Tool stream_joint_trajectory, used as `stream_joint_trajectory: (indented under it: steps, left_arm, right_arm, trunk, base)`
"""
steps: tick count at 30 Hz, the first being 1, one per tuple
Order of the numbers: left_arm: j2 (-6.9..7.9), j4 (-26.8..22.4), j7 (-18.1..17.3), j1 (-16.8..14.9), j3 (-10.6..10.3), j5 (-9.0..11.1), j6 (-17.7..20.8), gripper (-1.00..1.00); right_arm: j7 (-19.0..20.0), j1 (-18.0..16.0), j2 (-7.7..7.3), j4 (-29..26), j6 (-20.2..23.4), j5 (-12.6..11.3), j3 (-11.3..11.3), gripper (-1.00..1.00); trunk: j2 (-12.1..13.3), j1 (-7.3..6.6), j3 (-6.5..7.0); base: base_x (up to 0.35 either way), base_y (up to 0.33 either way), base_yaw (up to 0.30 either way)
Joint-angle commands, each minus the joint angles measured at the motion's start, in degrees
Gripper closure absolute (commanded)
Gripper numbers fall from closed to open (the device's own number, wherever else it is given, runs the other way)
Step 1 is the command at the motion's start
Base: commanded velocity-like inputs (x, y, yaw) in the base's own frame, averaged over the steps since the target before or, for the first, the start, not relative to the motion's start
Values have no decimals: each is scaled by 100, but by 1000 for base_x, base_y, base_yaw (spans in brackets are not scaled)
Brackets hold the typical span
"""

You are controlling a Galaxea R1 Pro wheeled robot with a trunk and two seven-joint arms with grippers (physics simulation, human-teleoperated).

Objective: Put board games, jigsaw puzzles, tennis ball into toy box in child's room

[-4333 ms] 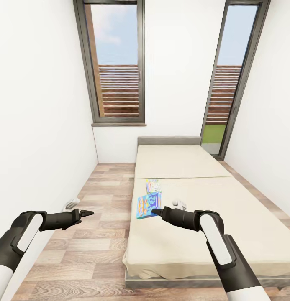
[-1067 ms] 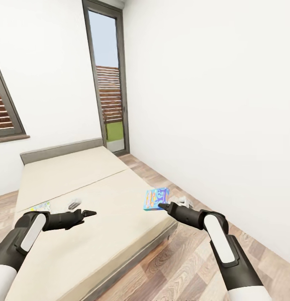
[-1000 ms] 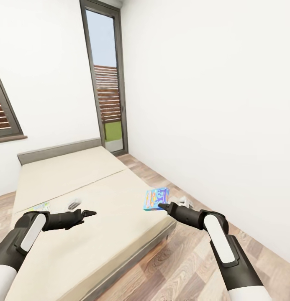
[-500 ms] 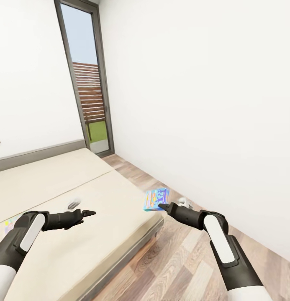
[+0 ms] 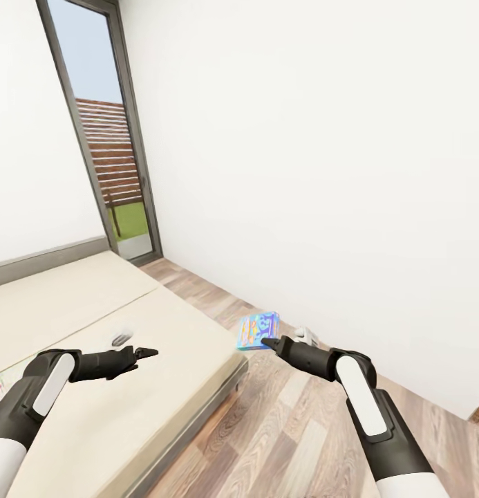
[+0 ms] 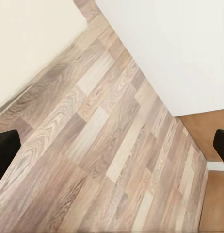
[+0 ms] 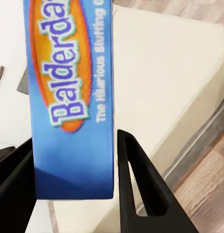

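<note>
Bed [image 5: 94, 325] further left, more floor [image 5: 294, 429]

Home bedroom, low beige bed [image 5: 94, 332], wood-plank floor [image 5: 301, 429], white walls, tall grey-framed window [image 5: 104, 131]

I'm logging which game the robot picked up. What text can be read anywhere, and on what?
"Balderda", cut off by the frame edge: on the blue board game in the right gripper.
"The Hilarious Bluffing": beside it, smaller and blurred, also cut off.
Head view: the cover print is too small to read.
</note>
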Motion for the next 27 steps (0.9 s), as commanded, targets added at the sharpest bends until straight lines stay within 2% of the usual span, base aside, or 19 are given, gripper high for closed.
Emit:
stream_joint_trajectory:
  steps: [1,27]
  left_arm:
    - [1,-1,-40,-2,13,-33,28,-100]
    - [8,2,-43,-2,15,-33,28,-100]
  right_arm:
    - [-4,-6,5,4,21,-27,-2,100]
    - [-4,-6,25,267,-145,-36,-1,100]
  trunk:
    - [37,-22,9]
    - [1080,-593,424]
  base:
    - [0,0,-269]
    - [0,0,-271]
